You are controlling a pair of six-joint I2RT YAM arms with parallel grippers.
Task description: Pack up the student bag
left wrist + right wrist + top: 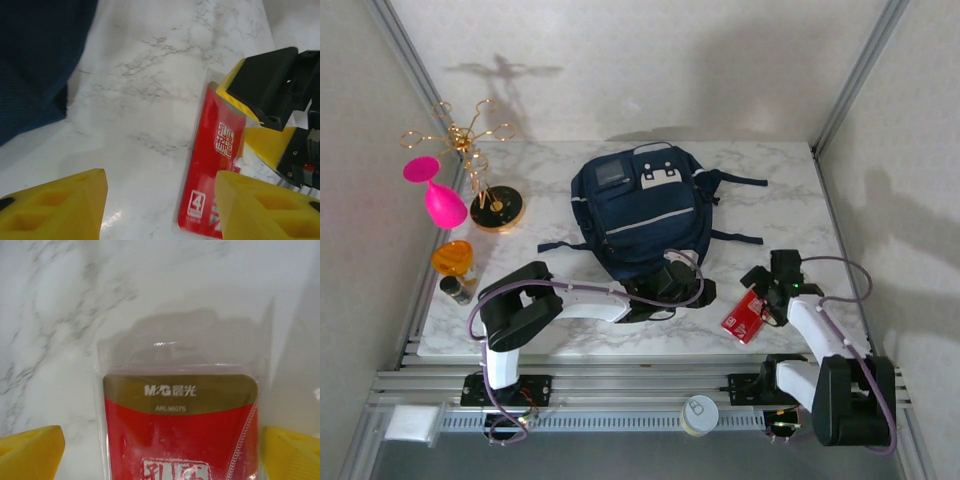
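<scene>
The student bag [640, 215], a navy backpack with white patches and a light stripe, lies flat mid-table; its fabric fills the upper left of the left wrist view [35, 60]. A red packet in clear plastic [745, 315] lies on the marble to the bag's right. My right gripper [763, 290] hovers over it, open, its yellow fingers straddling the packet [180, 430] without touching it. My left gripper [692, 290] sits at the bag's near right corner, open over bare marble [160, 175]. The packet [212, 160] lies just beyond its right finger.
A gold wire stand [480, 160], a pink goblet [440, 195], an orange jar [453, 258] and a small dark bottle [455, 290] crowd the table's left edge. A can [700, 415] sits on the near rail. Both grippers are close together.
</scene>
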